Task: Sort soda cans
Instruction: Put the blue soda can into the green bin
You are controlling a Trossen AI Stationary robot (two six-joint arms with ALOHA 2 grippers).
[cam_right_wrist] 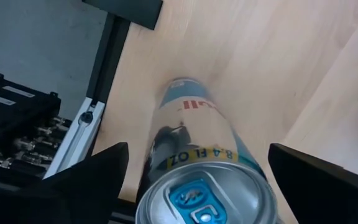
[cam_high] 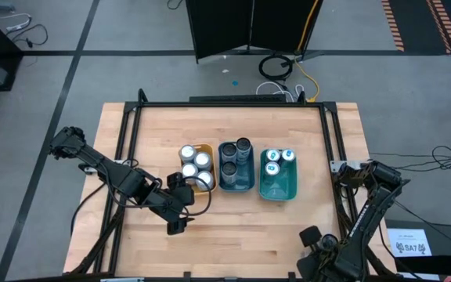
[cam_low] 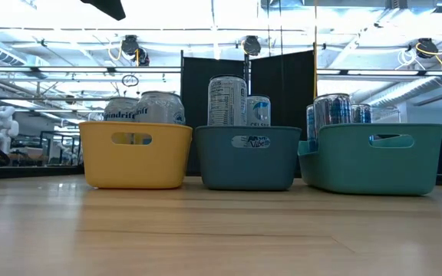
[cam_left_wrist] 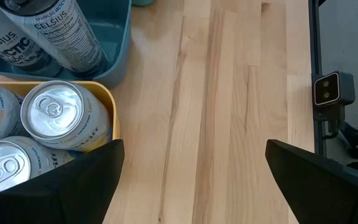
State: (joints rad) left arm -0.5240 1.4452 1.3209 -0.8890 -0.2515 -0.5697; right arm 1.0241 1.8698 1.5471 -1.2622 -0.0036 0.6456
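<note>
1. Three rectangular plastic trays are standing side by side in a row at the middle of the light wooden bench (cam_high: 233,235): one yellow tray (cam_high: 207,148), one dark blue tray (cam_high: 236,186) and one teal tray (cam_high: 279,191).
2. The yellow tray is holding four plain silver soda cans (cam_high: 196,168), all upright with their round tops facing up.
3. The dark blue tray is holding three dark-topped soda cans (cam_high: 236,156), all upright with their long axes vertical. The left wrist view is showing "CELSIUS" lettering on their sides.
4. The teal tray is holding three silver soda cans with blue tops (cam_high: 279,161), upright and grouped at the far end of the tray.
5. One further silver soda can with blue markings (cam_right_wrist: 197,162) is appearing in the right wrist view. It is sitting between the fingers of the right gripper (cam_right_wrist: 197,186), above the bench edge beside the black frame rail (cam_right_wrist: 104,74). Its long axis is pointing away from the wrist camera, with the tab end nearest the camera. The fingers are not pressing on it.
6. The left gripper (cam_high: 180,205) is hovering just beside the near end of the yellow tray, with its fingers spread apart and nothing between them.
7. The right arm is resting folded at the bench's near right corner.
</note>
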